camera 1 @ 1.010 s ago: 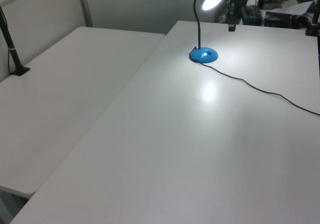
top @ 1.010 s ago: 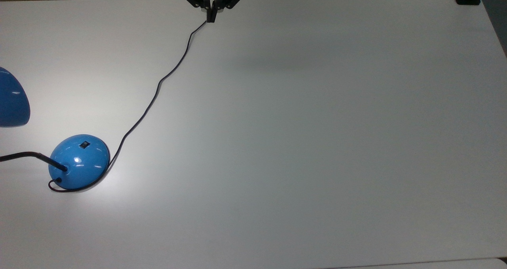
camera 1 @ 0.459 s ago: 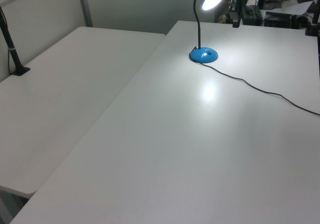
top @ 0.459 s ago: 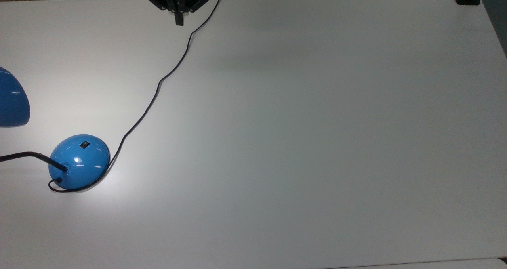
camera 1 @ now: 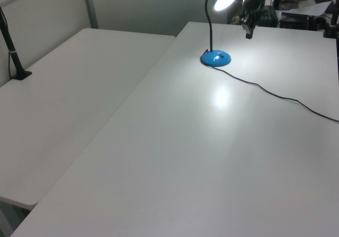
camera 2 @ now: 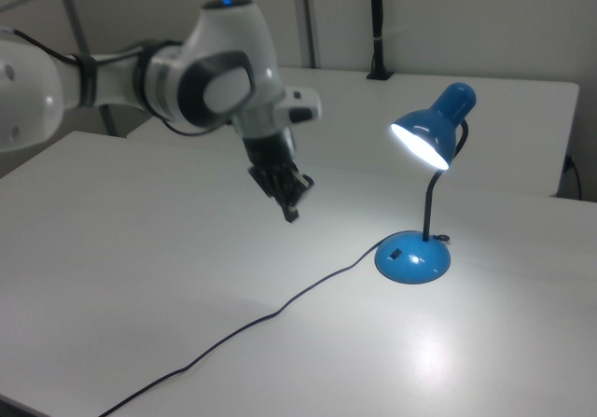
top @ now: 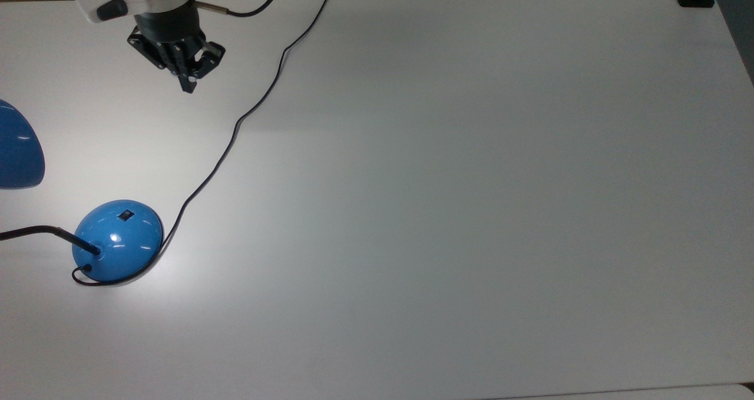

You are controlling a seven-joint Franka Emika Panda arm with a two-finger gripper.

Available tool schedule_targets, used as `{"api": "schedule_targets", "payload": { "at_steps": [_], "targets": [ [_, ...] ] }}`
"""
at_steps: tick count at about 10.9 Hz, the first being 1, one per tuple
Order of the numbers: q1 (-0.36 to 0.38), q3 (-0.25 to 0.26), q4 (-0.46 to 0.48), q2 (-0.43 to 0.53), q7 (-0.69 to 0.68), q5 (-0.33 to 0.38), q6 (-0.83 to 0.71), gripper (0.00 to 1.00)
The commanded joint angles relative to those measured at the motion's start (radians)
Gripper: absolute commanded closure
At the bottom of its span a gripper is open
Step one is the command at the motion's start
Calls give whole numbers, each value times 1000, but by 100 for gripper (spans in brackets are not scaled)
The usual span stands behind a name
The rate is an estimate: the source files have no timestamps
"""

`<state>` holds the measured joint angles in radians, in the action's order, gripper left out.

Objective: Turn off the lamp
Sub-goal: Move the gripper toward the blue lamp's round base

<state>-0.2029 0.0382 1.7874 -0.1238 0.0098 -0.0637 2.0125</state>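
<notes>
Lamp (camera 2: 424, 184) count: one, lit, on white surface (top: 471, 182).
One gripper (top: 188, 86) hovering apart from blue base, jaws pressed together; second white surface (camera 1: 69, 88) alongside.

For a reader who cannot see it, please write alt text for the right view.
A blue desk lamp, switched on, stands on a white table. The robot gripper hangs above the table on the right view's left of the lamp, not touching it.
</notes>
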Motion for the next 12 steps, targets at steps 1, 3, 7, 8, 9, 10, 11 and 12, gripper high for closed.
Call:
{"api": "schedule_targets", "payload": {
  "at_steps": [1, 3, 7, 8, 9, 10, 11, 12],
  "targets": [
    [-76, -3, 50, -69, 54, 51, 217, 100],
    [-93, -3, 47, -156, 125, 51, 361, 100],
    [-116, -4, 44, -266, 144, 51, 595, 100],
    [-118, -3, 43, -284, 144, 51, 636, 100],
    [-130, -4, 24, -309, 144, 51, 670, 100],
    [-130, -4, 12, -325, 144, 51, 678, 100],
    [-130, -4, -5, -342, 139, 47, 683, 100],
    [-130, -4, -12, -353, 131, 41, 702, 100]
  ]
}}
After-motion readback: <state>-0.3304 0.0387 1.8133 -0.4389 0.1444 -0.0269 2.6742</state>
